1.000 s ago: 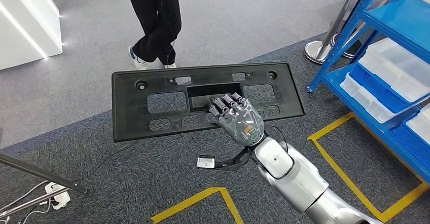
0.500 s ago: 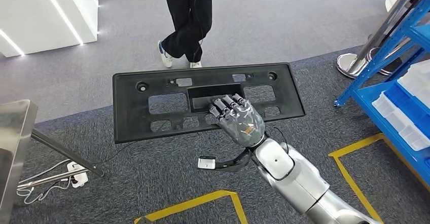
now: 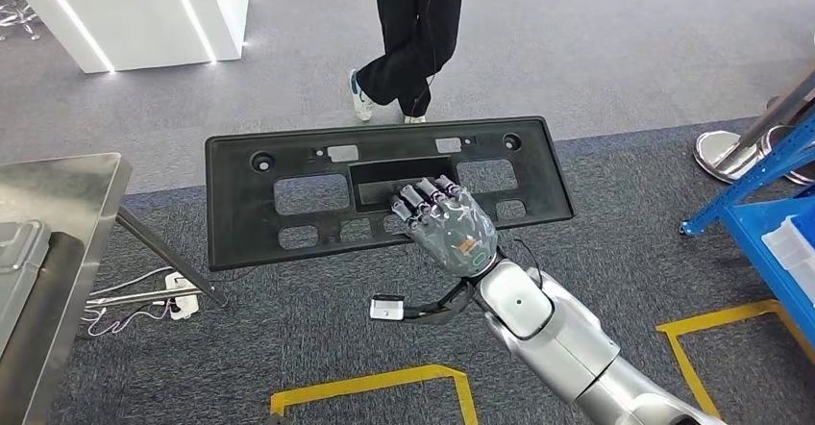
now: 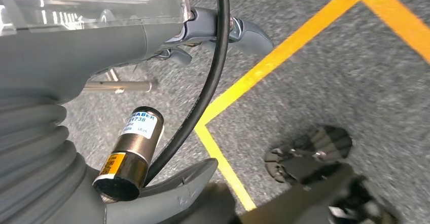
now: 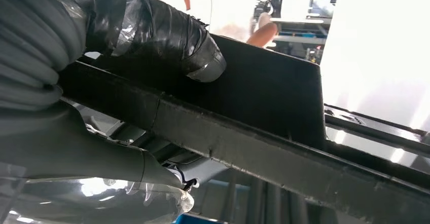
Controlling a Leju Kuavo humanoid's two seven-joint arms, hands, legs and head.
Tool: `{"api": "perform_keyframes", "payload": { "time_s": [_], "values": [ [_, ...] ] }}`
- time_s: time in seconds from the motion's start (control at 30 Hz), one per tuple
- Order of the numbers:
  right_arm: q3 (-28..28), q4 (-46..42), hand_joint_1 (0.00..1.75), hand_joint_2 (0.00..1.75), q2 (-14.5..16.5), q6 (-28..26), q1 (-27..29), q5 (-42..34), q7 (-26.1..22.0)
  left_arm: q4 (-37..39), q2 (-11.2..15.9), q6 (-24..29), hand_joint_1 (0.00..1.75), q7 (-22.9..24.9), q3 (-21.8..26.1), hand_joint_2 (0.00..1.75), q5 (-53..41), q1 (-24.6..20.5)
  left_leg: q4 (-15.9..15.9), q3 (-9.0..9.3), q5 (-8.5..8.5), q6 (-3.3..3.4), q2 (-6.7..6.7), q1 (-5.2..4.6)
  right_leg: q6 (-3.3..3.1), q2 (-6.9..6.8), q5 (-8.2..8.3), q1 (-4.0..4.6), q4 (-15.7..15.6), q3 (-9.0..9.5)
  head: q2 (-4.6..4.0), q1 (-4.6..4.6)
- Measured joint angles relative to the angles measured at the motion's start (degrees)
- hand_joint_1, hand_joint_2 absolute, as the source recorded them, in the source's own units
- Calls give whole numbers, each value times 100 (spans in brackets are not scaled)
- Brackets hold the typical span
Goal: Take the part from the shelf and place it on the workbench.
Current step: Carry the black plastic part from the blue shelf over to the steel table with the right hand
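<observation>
My right hand (image 3: 447,223) grips a long flat black plastic panel (image 3: 308,194) with several cut-outs, holding it level out in front of me above the carpet. Its fingers hook over the rim of the panel's middle opening. In the right wrist view the taped thumb (image 5: 167,36) presses on the black panel (image 5: 263,127) from one side and the fingers lie beneath it. The steel workbench (image 3: 53,204) stands at the left edge of the head view. My left hand (image 4: 172,46) hangs beside me over the carpet, fingers curled in, holding nothing.
A person in black trousers (image 3: 413,31) stands just beyond the panel. A blue shelf rack (image 3: 769,204) sits at the right edge, with a round steel post base (image 3: 735,151) near it. Cables and a power strip (image 3: 178,286) lie by the bench. Yellow floor tape (image 3: 375,387) marks the carpet.
The whole view has swung left: the blue rack has slid toward the right edge and the steel workbench has come further in at the left. The panel stays in my right hand.
</observation>
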Motion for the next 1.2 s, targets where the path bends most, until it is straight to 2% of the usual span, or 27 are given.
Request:
{"api": "perform_keyframes", "payload": {
  "time_s": [0.03,0.1,0.17,0.2,0.23,0.27,0.3,0.33,0.4,0.47,0.5,0.53,0.6,0.67,0.7,0.73,0.77,0.8,0.83,0.9,0.93,0.97,1.03,1.07,1.1,1.13,1.2],
  "values": [
    [0,-1,175,175,0,0,-1,0,5,0,-2,0,0,5,0,175,-1,23,-27,14,13,30,-51,13,33,-3,-20,-5,3,10,0,1],
    [0,-7,175,175,-1,0,-3,0,16,0,-3,0,0,4,0,175,-2,42,-88,52,46,101,-147,46,78,193,-196,-17,243,-84,0,7],
    [0,-7,175,175,-5,0,13,0,9,0,-2,0,0,-11,0,175,-8,23,-105,66,61,146,-250,54,88,467,-527,-31,914,-413,0,12],
    [0,-1,175,175,-9,0,32,0,1,0,-2,0,0,-20,0,175,-22,9,-100,64,59,156,-311,49,89,530,-656,-33,1288,-614,0,14],
    [0,6,175,175,-13,0,53,0,-6,0,-2,-4,0,-26,0,175,-41,1,-92,64,55,161,-378,45,90,558,-702,-34,1545,-766,0,14],
    [0,13,175,175,-16,0,68,0,-8,0,-3,-11,0,-30,-1,175,-68,-2,-77,63,49,163,-449,43,88,571,-630,-36,1595,-829,0,14],
    [0,17,175,175,-17,0,75,0,-6,0,-5,-20,0,-28,-1,175,-93,-3,-57,64,40,158,-521,44,80,586,-451,-41,1417,-781,0,14],
    [0,18,175,175,-17,0,73,0,-3,0,-9,-28,0,-27,-2,175,-109,-4,-33,64,27,148,-588,46,69,633,-213,-46,1061,-641,0,14],
    [0,18,175,175,-17,0,65,0,2,0,-22,-36,0,-28,-2,175,-127,-15,22,42,-2,108,-708,45,53,827,98,-58,359,-347,0,13],
    [0,16,175,175,-16,-1,66,0,7,0,-29,-37,0,-32,-2,175,-133,-21,40,6,-10,49,-804,58,42,911,138,-48,107,-237,0,12],
    [0,14,175,175,-15,-1,67,0,14,0,-29,-37,0,-33,-2,175,-136,-15,34,-6,-5,12,-853,67,23,855,152,-40,85,-227,0,11],
    [0,11,175,175,-9,-1,66,0,24,0,-26,-36,0,-34,-2,175,-137,-4,36,-16,-9,-20,-859,79,-10,799,164,-41,63,-206,0,12],
    [0,2,175,175,8,-2,65,0,43,0,-22,-34,0,-33,-2,175,-138,7,228,-101,-132,-71,-650,70,-84,689,189,-53,1,-159,0,-5],
    [0,-8,175,175,17,-2,71,0,49,0,-24,-33,0,-32,-2,175,-139,-7,845,-393,-451,-108,-344,73,-132,565,184,-43,-26,-130,0,-23],
    [0,-10,175,175,17,-1,79,0,49,0,-26,-32,0,-32,-2,175,-140,-13,1225,-588,-610,-128,-274,88,-143,495,174,-33,-26,-126,0,-25],
    [0,-11,175,175,16,-1,92,0,49,0,-26,-33,0,-31,-2,175,-140,-11,1512,-739,-698,-145,-243,102,-147,426,163,-26,-24,-122,0,-26],
    [0,-11,175,175,16,0,103,0,51,0,-26,-34,0,-30,-2,175,-140,-2,1605,-795,-679,-158,-228,112,-144,360,151,-23,-22,-116,0,-26],
    [0,-12,175,175,16,0,111,0,56,0,-26,-35,0,-27,-2,175,-142,10,1466,-728,-554,-163,-208,119,-137,296,137,-21,-19,-105,0,-27],
    [0,-14,175,175,16,0,114,0,67,0,-26,-36,0,-22,-2,175,-143,20,1124,-550,-362,-159,-166,122,-126,236,120,-21,-17,-87,0,-26],
    [0,-17,175,175,15,-1,108,0,100,0,-26,-37,0,-13,-2,175,-152,21,327,-132,-73,-120,16,93,-86,128,81,-6,-15,-45,0,-23],
    [0,-20,175,175,14,-2,103,0,115,0,-26,-37,0,-9,-2,175,-156,17,99,-12,-18,-92,70,72,-60,86,65,5,-16,-28,0,-21],
    [0,-25,175,175,13,-2,99,0,124,0,-26,-37,0,-7,-2,175,-159,17,1,35,-18,-65,88,48,-32,44,53,14,-19,-15,0,-19],
    [0,-39,175,175,11,-2,95,0,136,0,-26,-38,0,1,-2,175,-162,31,-19,36,-7,-5,-27,29,32,-40,36,14,-36,17,0,-19],
    [0,-49,175,175,9,-2,96,0,146,0,-29,-39,0,4,-2,175,-167,42,-47,53,5,27,-80,35,67,-24,5,0,-17,28,0,-17],
    [0,-55,175,175,6,-3,96,0,160,0,-32,-39,0,8,-2,175,-173,45,-76,73,20,65,-132,47,96,68,-72,-15,77,-1,0,-17],
    [0,-60,175,175,0,-3,98,0,175,0,-33,-39,0,11,-2,175,-181,40,-100,93,34,98,-182,61,119,209,-209,-30,301,-97,0,-13],
    [2,-62,175,175,-17,-4,127,0,205,0,-34,-40,0,11,-2,175,-191,22,-107,99,42,140,-291,65,140,491,-568,-49,1073,-486,0,-9]
  ]
}}
